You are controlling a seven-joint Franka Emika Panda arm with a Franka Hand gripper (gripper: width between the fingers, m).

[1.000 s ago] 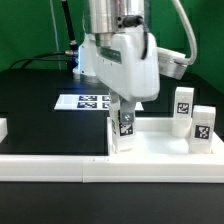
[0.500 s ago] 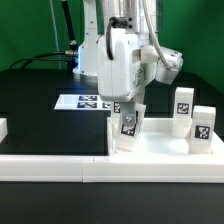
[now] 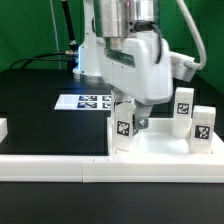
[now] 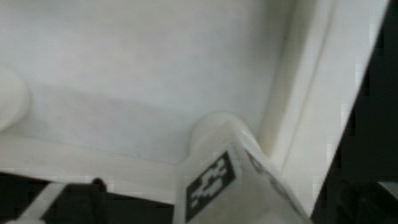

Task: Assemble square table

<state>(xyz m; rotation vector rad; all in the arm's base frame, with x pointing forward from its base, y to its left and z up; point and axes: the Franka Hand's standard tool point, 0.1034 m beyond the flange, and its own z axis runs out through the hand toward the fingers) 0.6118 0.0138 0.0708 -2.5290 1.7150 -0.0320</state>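
The square table's white tabletop (image 3: 160, 146) lies at the exterior view's right, inside the border rail. One tagged white leg (image 3: 124, 130) stands upright in the tabletop's near corner, against the raised rim (image 4: 313, 90). My gripper (image 3: 130, 117) hangs over that leg, open, a finger on either side of the leg's top. In the wrist view the leg (image 4: 224, 160) rises between my dark fingers (image 4: 68, 196), with a gap showing beside it. Two more legs (image 3: 184, 105) (image 3: 203, 126) stand on the tabletop's far right side.
The marker board (image 3: 88, 101) lies on the black table behind the tabletop. A long white border rail (image 3: 55, 166) runs along the front. A small white block (image 3: 3, 128) sits at the exterior view's left edge.
My gripper held the leg a second ago. It has since turned at the wrist and the fingers have spread off the leg, which stays standing in the corner.
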